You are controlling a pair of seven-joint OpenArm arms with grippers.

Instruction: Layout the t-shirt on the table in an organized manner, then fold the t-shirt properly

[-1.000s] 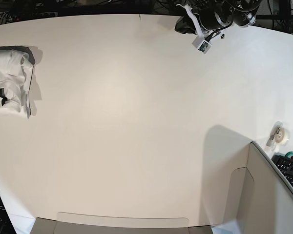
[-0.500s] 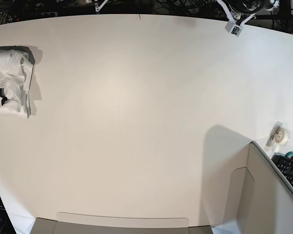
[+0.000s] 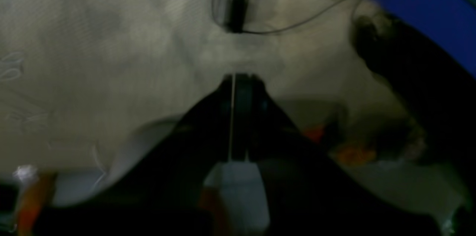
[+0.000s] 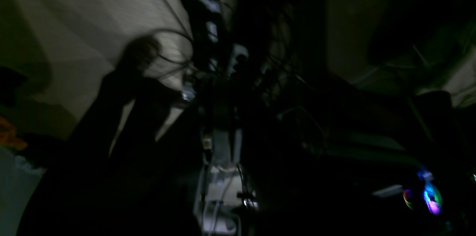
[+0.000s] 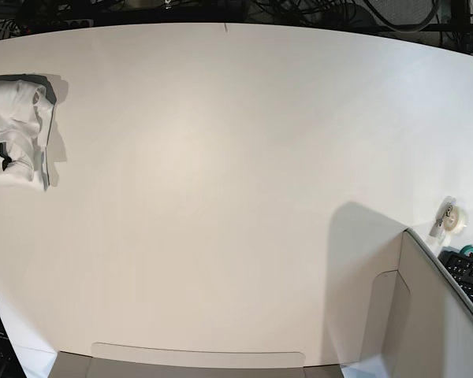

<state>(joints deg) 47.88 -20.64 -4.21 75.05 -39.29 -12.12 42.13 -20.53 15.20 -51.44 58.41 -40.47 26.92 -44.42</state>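
Observation:
The t-shirt (image 5: 14, 130) lies crumpled in a white bundle at the far left edge of the table (image 5: 221, 157), with a dark label showing; its print is hidden. Neither arm shows in the base view. In the left wrist view my left gripper (image 3: 235, 80) has its two dark fingers pressed together with only a thin line between them, holding nothing, in front of a blurred beige background. The right wrist view is dark and blurred; I cannot make out my right gripper's fingers there.
A roll of tape (image 5: 452, 218) stands near the right edge. A grey box-like panel (image 5: 426, 315) and a black keyboard (image 5: 469, 277) are at the lower right. Dark cables (image 5: 339, 12) run behind the curved far edge.
The arm at the top right of the base view has pulled back over the far edge and left the view. The t-shirt has not moved.

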